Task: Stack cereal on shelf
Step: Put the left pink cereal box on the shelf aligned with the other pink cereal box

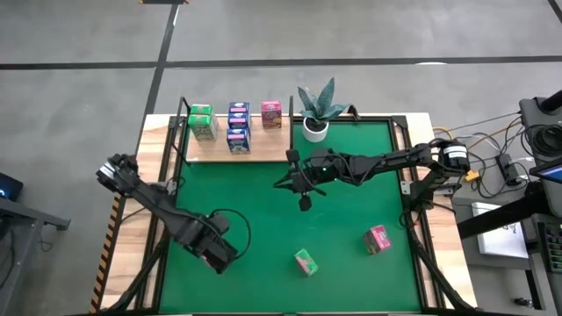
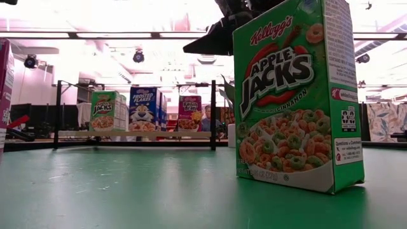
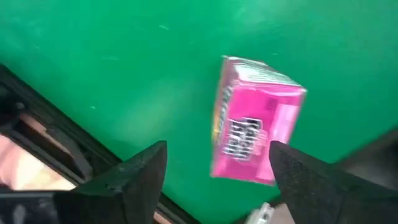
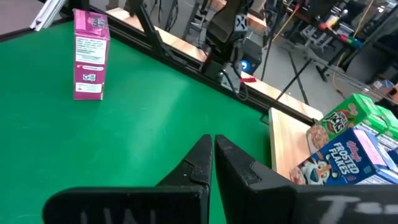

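Observation:
Green point(image 1: 202, 121), blue-and-white point(image 1: 239, 127) and pink point(image 1: 271, 114) cereal cartons stand on the light-wood shelf point(image 1: 263, 147) at the far edge. A green carton point(image 1: 306, 262) and a pink one point(image 1: 378, 239) stand loose on the felt near the front. My left gripper point(image 1: 218, 253) is open above another pink carton point(image 3: 255, 134), which the gripper hides in the high view. This carton stands upright on the felt point(image 4: 90, 53). In the left wrist view my left gripper's point(image 3: 217, 149) fingers show on either side of it. My right gripper point(image 1: 300, 186) is shut and empty over the table's middle.
A potted plant point(image 1: 318, 110) stands at the shelf's right end, just beyond my right arm. Black posts point(image 2: 213, 114) rise at the shelf's edges. The table's black frame rail point(image 3: 56, 137) runs close to the pink carton under my left gripper.

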Motion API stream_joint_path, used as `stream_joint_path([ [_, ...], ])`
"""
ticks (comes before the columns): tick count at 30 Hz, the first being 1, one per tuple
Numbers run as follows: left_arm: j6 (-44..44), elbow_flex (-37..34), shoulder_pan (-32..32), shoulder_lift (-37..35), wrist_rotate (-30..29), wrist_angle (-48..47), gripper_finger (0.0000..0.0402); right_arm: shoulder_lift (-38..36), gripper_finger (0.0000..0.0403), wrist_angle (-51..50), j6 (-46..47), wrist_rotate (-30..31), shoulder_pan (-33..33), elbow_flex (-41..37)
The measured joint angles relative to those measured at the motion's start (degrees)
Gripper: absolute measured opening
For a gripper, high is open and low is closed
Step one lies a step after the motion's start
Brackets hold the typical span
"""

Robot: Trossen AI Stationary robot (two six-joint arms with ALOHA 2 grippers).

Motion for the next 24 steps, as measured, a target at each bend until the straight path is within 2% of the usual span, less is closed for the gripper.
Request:
stream_joint_path([
  [7,3.8,0.0,0.0,1.0,-1.7,3.6,0.0296,0.0,0.0009,-0.6,0.0,0.1,0.0,0.0],
  [16,5.2,0.0,0.0,1.1,-5.3,5.0,0.0297,0.0,0.0009,-0.6,-0.4,0.1,0.0,0.0],
  [21,5.1,0.0,-0.4,1.6,-5.1,5.4,0.0297,0.0,0.0009,-0.8,-0.4,0.1,0.0,0.0],
  [24,5.1,0.0,-0.7,2.2,-2.8,6.3,0.0297,0.0,0.0009,-0.9,-0.5,0.1,0.0,0.0],
])
